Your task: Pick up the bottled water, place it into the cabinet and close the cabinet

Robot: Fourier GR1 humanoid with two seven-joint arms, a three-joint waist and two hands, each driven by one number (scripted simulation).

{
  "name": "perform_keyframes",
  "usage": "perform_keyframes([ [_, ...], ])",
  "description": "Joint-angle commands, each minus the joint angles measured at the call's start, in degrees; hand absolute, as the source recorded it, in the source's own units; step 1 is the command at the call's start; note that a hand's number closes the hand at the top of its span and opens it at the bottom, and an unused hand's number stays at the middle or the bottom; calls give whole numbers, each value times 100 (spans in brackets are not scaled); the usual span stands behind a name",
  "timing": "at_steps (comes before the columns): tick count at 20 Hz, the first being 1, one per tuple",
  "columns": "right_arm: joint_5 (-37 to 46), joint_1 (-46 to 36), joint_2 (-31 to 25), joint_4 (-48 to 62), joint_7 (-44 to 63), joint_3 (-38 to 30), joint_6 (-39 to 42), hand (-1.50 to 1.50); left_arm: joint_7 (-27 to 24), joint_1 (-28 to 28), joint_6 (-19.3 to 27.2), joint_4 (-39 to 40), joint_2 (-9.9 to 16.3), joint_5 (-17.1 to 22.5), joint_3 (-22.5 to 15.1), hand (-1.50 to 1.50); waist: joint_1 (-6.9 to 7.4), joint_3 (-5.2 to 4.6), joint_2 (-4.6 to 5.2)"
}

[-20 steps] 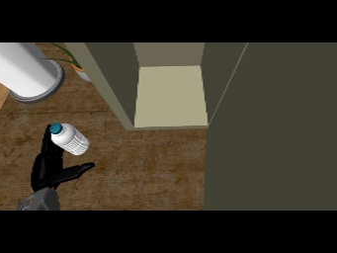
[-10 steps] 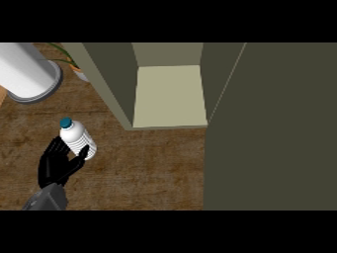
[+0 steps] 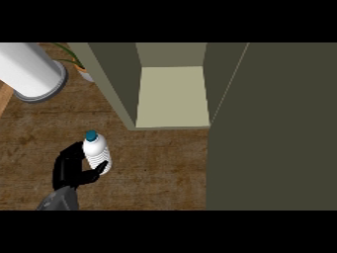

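- the left robot hand [image 3: 74, 170] is grasping the bottled water [image 3: 96, 153], with its black fingers curling round the lower part of the bottle from the left and its thumb pressing in from the right, so the bottle is being carried and not just touched.
- the bottled water is sitting over the left part of the desk [image 3: 156, 163], near the front edge, with its teal cap pointing up; gripping it low is leaving the capped end free.
- the cabinet is standing at the far edge of the desk with its pale shelf showing, so the opening is facing the robot and is ready to take the bottle; the bottle is still well apart from it, below and to the left of the opening.
- the cabinet door [image 3: 280, 123] is reading as the big dark panel swung out along the right side of the desk, which is keeping the opening free for now; by my judgement it is waiting to be pushed shut after the bottle is placed.
- the right robot hand is not showing anywhere in the head view.
- a white cylinder [image 3: 21, 69] is standing at the far left corner of the desk, with a small plant [image 3: 80, 62] beside it, both off the likely path of the bottle.
- the task is looking about a third done: pickup made, placing and closing not yet done.
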Motion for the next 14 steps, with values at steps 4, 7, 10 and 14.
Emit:
perform_keyframes([
  [4,-33,180,57,-483,153,212,-4,-150,-467,155,-57,-308,-690,-86,-616,150,36,-41,-20],
  [7,-456,51,-22,-563,370,-65,-51,-150,-532,413,-265,-406,-699,25,-941,150,88,-38,-16],
  [10,-562,12,-101,-322,219,-258,74,-150,-170,-99,-48,-439,-705,459,-1256,150,22,-38,-17],
  [14,-555,178,-84,-410,230,-214,87,-150,16,184,33,-798,-713,916,-2009,150,47,-34,-44],
])
